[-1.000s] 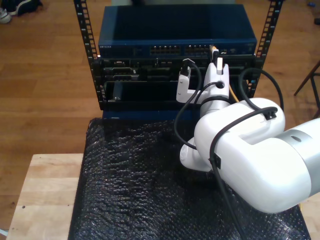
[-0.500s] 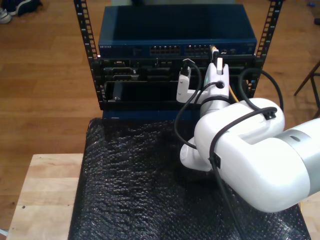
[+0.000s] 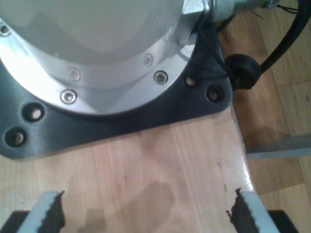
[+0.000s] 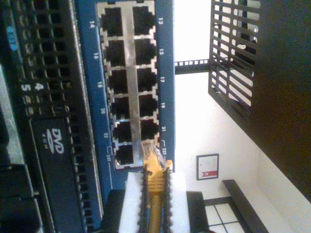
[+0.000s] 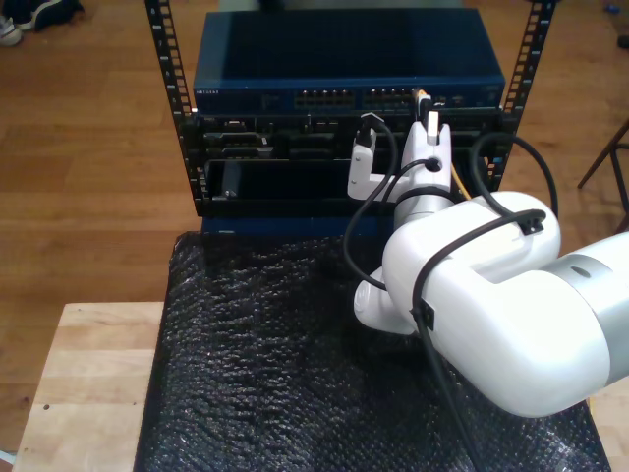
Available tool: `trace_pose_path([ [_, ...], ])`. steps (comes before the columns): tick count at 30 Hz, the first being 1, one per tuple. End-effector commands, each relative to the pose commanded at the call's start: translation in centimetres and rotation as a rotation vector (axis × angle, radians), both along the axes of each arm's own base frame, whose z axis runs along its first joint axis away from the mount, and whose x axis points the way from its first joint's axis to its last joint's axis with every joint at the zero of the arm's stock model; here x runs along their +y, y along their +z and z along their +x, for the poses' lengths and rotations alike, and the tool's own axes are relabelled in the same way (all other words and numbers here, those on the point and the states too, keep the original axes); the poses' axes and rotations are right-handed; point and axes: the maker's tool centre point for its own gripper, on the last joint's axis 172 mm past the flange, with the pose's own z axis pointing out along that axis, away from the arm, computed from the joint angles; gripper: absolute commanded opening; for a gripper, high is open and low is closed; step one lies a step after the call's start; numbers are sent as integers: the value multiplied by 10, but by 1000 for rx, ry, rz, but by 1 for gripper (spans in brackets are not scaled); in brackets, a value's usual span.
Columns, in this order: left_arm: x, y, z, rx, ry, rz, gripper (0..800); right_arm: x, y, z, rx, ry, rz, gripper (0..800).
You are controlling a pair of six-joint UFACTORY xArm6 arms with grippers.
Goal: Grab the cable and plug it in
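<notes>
My second gripper (image 4: pixel 154 204) is clamping the thin yellow-orange cable (image 4: pixel 154 191), its clear plug touching the blue switch's port block (image 4: pixel 129 87); my first gripper (image 3: pixel 146 213) is hanging with fingers apart above a pale wooden tabletop (image 3: pixel 160 165).

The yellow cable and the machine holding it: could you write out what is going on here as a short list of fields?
cable: yellow-orange cable, clear plug at its end
held by: my second gripper, shut on the cable just behind the plug
plug position: tip at the bottom corner port of the blue switch; whether it is seated I cannot tell
switch location: top of a black rack, far side of the exterior view
my first gripper: open, above a bare wooden surface beside an arm base
</notes>
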Motion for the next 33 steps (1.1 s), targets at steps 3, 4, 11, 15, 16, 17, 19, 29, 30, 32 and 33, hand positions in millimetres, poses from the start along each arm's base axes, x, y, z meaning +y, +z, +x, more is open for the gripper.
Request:
trace_pose_path([
  [3, -1, 0, 0, 0, 0, -1, 800, 1, 1, 1, -1, 2, 1, 0],
  [4, 0, 0, 0, 0, 0, 0, 800, 1, 0, 1, 0, 2, 2, 0],
  [11, 0, 0, 0, 0, 0, 0, 800, 6, -2, 4, 13, 18, -1, 0],
  [15, 0, 0, 0, 0, 0, 0, 800, 7, -1, 5, 10, 19, 1, 0],
  [16, 0, 0, 0, 0, 0, -1, 800, 7, 1, 6, 7, 19, 2, 0],
  [17, 0, 0, 0, 0, 0, 0, 800, 7, 1, 6, 6, 19, 3, 0],
  [19, 0, 0, 0, 0, 0, 0, 800, 3, -3, 7, 11, 13, 0, 0],
  [29, 0, 0, 0, 0, 0, 0, 800, -1, 0, 12, 0, 11, 2, 0],
  [30, 0, 0, 0, 0, 0, -1, 800, 0, 0, 12, -1, 12, 2, 0],
  [32, 0, 0, 0, 0, 0, 0, 800, -2, -1, 12, 1, 10, 3, 0],
  [33, 0, 0, 0, 0, 0, 0, 800, -2, -1, 12, 1, 9, 2, 0],
])
